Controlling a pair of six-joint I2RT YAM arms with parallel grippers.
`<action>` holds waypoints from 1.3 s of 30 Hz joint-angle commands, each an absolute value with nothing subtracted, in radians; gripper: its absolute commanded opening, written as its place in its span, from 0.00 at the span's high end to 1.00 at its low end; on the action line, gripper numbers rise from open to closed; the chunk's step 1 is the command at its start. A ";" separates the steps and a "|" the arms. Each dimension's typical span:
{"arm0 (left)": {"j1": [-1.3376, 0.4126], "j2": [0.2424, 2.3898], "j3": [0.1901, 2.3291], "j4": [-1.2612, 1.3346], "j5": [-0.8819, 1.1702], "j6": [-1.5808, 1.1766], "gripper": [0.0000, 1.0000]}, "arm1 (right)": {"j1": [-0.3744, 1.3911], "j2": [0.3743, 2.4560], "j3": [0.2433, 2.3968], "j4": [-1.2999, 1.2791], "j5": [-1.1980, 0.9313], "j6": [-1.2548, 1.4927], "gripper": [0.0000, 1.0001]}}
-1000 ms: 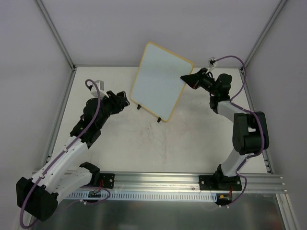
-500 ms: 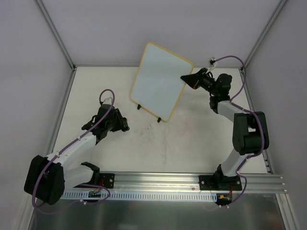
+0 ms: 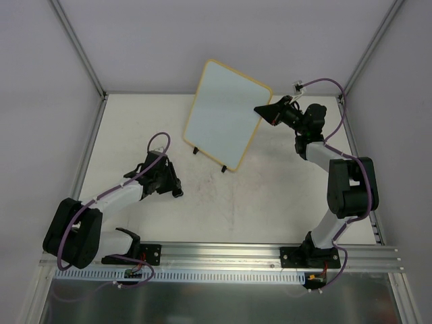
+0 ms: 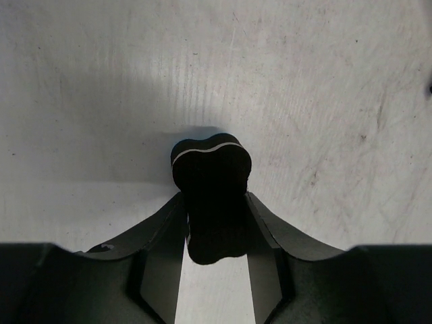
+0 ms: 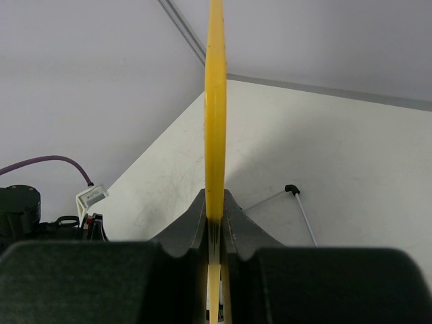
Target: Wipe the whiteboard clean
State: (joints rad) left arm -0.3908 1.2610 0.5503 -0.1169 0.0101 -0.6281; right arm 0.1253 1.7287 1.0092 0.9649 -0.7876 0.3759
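Observation:
The whiteboard (image 3: 226, 115) stands tilted on two small black feet at the back middle of the table, and its face shows no marks. My right gripper (image 3: 268, 111) is shut on its right yellow rim. The right wrist view shows the rim (image 5: 215, 101) edge-on between that gripper's jaws (image 5: 215, 206). My left gripper (image 3: 173, 187) is low over the table, in front and to the left of the board, apart from it. It is opening around the small black eraser block (image 4: 210, 172), which sticks out past the gripper's tips (image 4: 214, 216).
The white tabletop (image 3: 270, 196) is scuffed and has metal rails along its left and right sides. A thin white rod with a black tip (image 5: 292, 190) lies on the table behind the board. Grey walls close in the back and sides.
My left arm has drawn back from the board's left edge toward the near side and dropped low to the table, now releasing the eraser. The right arm and board have not moved.

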 commanded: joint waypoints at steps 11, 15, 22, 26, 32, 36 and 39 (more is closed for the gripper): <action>-0.382 1.155 0.551 -0.114 0.023 -0.606 0.25 | 0.155 1.698 0.996 0.986 -0.868 0.330 1.00; -0.383 1.065 0.528 -0.114 -0.026 -0.589 0.01 | 0.155 1.701 0.996 0.991 -0.867 0.330 0.93; -0.382 0.989 0.494 -0.114 -0.058 -0.589 0.01 | 0.156 1.697 0.991 0.991 -0.867 0.331 0.84; -0.382 0.989 0.492 -0.115 -0.054 -0.586 0.01 | 0.155 1.697 0.989 0.991 -0.867 0.330 0.73; -0.383 0.986 0.491 -0.114 -0.054 -0.584 0.01 | 0.152 1.694 0.983 0.997 -0.867 0.330 0.63; -0.383 0.983 0.489 -0.114 -0.055 -0.586 0.01 | 0.146 1.690 0.977 1.006 -0.862 0.333 0.49; -0.382 0.974 0.488 -0.114 -0.058 -0.584 0.01 | 0.144 1.689 0.973 1.008 -0.859 0.333 0.02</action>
State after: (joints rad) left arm -0.3908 0.9997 0.4927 -0.1173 -0.0360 -0.6048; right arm 0.1463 1.7287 0.9787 0.9482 -0.8463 0.3508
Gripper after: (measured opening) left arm 0.991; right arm 0.910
